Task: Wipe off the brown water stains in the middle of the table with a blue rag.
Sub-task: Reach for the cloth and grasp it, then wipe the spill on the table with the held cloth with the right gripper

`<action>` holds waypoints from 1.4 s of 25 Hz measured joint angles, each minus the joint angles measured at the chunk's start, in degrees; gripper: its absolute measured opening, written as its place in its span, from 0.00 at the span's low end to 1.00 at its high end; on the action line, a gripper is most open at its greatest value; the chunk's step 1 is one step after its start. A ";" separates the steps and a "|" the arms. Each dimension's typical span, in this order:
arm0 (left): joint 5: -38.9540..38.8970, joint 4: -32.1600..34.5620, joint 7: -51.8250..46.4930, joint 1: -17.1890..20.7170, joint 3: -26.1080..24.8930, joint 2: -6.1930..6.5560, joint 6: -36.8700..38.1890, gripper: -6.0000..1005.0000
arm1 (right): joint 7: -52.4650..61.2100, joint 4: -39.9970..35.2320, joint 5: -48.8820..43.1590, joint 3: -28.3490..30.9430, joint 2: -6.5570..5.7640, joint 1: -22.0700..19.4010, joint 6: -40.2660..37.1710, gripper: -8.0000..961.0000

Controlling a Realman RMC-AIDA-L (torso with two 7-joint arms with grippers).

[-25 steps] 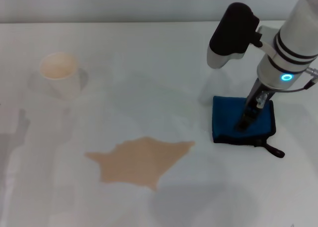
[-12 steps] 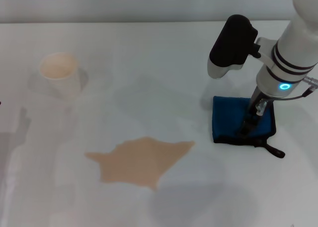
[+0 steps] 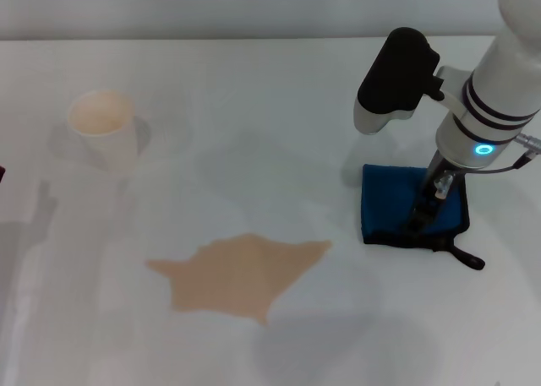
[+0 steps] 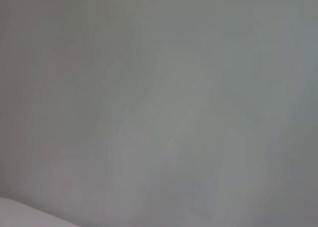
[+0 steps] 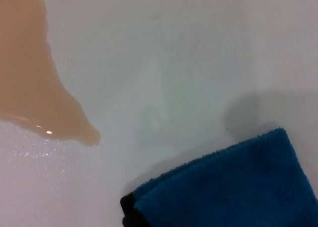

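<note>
Blue rag (image 3: pixel 397 207) lies under the right tool (image 3: pixel 420 214).

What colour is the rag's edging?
Black, around the deep-blue rag; clearest in the head view.

The blue rag (image 3: pixel 396 207) lies folded flat under the right claw (image 3: pixel 425 205); the tan stain puddle (image 3: pixel 241 275) spreads well apart to its left on the white surface (image 3: pixel 254 107).
</note>
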 joint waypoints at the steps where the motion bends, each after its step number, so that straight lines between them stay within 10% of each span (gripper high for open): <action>1: 0.03 0.00 0.00 -0.05 0.06 0.00 0.00 0.88 | 0.00 0.15 0.13 0.00 0.01 0.03 -0.02 0.84; 25: 0.05 0.00 0.00 -0.07 0.28 0.00 0.01 0.88 | -0.04 0.99 0.42 0.07 0.22 0.42 -0.90 0.37; 26: 0.06 0.04 0.00 -0.07 0.29 0.00 0.00 0.88 | -0.04 0.75 0.39 0.13 0.24 0.41 -1.05 0.19; 35: 0.05 0.12 0.00 0.00 0.29 0.00 0.00 0.88 | -0.11 -0.17 3.68 -0.35 0.23 0.38 -1.34 0.15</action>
